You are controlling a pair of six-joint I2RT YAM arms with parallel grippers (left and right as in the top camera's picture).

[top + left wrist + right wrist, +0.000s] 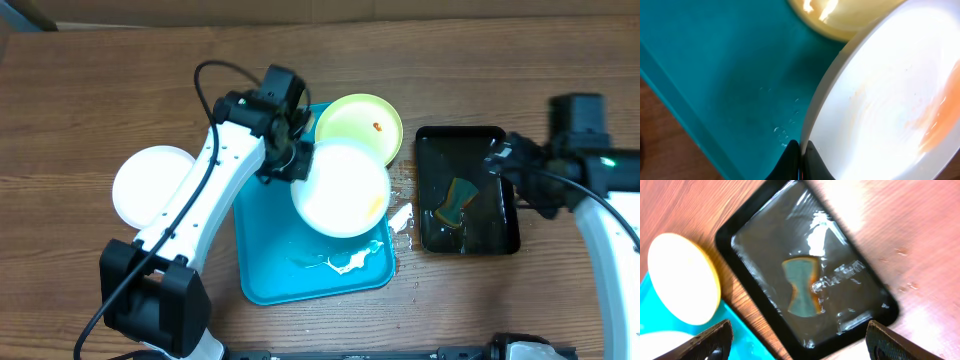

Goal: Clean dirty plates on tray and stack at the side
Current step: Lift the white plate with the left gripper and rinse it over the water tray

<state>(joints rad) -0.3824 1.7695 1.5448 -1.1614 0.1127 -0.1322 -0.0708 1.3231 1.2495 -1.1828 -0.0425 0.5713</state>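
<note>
The left arm [215, 180] reaches across the turquoise tray [265, 260], and the left jaws are clamped on the near rim of a white plate [340, 188], one finger above and one below the edge, as the left wrist view shows. The plate sits over the tray's right half with an orange smear [935, 115] on its face. It is lifted clear of the yellow-green plate [358, 118] at the tray's top right corner. Another white plate [152, 185] lies on the wooden surface [80, 100] left of the arm. The right jaws are spread wide and empty above the black tray [492, 222], where a sponge [457, 200] lies in liquid. The plate looks stiff, light and smooth. A rim pinch is likely the only workable hold, but it leaves the far side free to sag or pivot when the sponge presses on it. Whitish liquid [345, 262] pooled on the tray suggests wet, slippery surfaces, so the grip should be deep over the rim and wiping pressure kept close to the jaws.
</note>
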